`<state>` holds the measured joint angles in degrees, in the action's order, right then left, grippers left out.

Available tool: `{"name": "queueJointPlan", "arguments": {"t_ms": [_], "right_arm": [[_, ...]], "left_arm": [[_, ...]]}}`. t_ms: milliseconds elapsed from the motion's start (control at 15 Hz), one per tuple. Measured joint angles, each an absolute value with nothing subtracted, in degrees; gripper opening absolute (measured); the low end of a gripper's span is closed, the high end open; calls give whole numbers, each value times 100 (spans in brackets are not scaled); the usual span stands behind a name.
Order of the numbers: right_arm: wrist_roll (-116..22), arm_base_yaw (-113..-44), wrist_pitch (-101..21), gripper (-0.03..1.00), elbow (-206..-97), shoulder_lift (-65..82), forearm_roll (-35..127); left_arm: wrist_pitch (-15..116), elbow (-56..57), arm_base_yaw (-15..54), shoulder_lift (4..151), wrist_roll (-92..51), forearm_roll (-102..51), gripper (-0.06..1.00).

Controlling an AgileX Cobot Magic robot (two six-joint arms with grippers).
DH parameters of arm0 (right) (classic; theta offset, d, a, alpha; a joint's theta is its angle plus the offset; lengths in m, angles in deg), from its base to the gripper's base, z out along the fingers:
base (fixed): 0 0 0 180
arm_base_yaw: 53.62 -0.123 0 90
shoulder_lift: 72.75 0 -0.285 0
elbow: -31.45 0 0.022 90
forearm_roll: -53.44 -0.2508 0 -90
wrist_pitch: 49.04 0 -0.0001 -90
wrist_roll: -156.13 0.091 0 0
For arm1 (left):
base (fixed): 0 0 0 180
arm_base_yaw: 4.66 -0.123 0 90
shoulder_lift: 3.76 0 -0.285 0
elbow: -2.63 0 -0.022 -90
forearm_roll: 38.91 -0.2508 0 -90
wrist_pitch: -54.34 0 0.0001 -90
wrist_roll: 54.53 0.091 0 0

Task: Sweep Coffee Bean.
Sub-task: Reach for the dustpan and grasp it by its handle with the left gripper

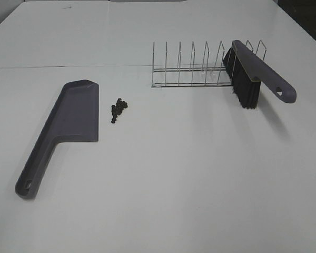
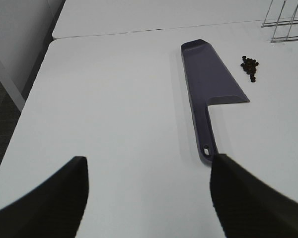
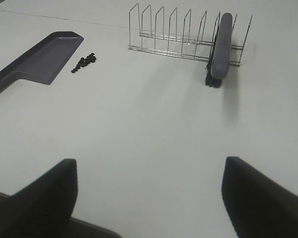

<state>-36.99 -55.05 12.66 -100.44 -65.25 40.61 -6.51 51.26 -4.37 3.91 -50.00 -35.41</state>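
Note:
A small pile of dark coffee beans (image 1: pixel 118 109) (image 2: pixel 250 66) (image 3: pixel 84 62) lies on the white table, just right of the grey-purple dustpan (image 1: pixel 63 130) (image 2: pixel 207 91) (image 3: pixel 36 61), which lies flat with its handle toward the front. The matching brush (image 1: pixel 253 74) (image 3: pixel 219 48) stands in the right end of a wire rack, bristles down. My left gripper (image 2: pixel 148 198) is open over bare table, short of the dustpan handle. My right gripper (image 3: pixel 149 198) is open over bare table, well short of the brush. Neither gripper shows in the exterior high view.
The wire rack (image 1: pixel 200 68) (image 3: pixel 179 34) with several dividers stands at the back right of the table. A seam (image 1: pixel 68 67) crosses the table behind the dustpan. The table's left edge (image 2: pixel 37 84) drops off to the floor.

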Motion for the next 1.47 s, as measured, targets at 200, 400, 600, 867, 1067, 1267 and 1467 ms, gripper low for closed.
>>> {"name": "queueJointPlan", "arguments": {"t_ms": [200, 400, 600, 867, 1067, 1267, 1467], "right_arm": [[-3699, -5505, 1266, 68, -10044, -6525, 4061], [-3699, -5505, 1266, 68, -10044, -6525, 4061], [-3699, -5505, 1266, 68, -10044, -6525, 4061], [-3699, -5505, 1266, 68, -10044, -6525, 4061], [-3699, -5505, 1266, 68, -10044, -6525, 4061], [-3699, -5505, 1266, 68, -10044, -6525, 4061], [-3699, -5505, 1266, 68, -10044, -6525, 4061]], "left_arm": [[-651, 5126, -437, 391, -5000, -3541, 63], [-651, 5126, -437, 391, -5000, -3541, 63], [-651, 5126, -437, 391, -5000, -3541, 63], [-651, 5126, -437, 391, -5000, -3541, 63], [-651, 5126, -437, 391, -5000, -3541, 63], [-651, 5126, -437, 391, -5000, -3541, 63], [-651, 5126, -437, 391, -5000, -3541, 63]]}}
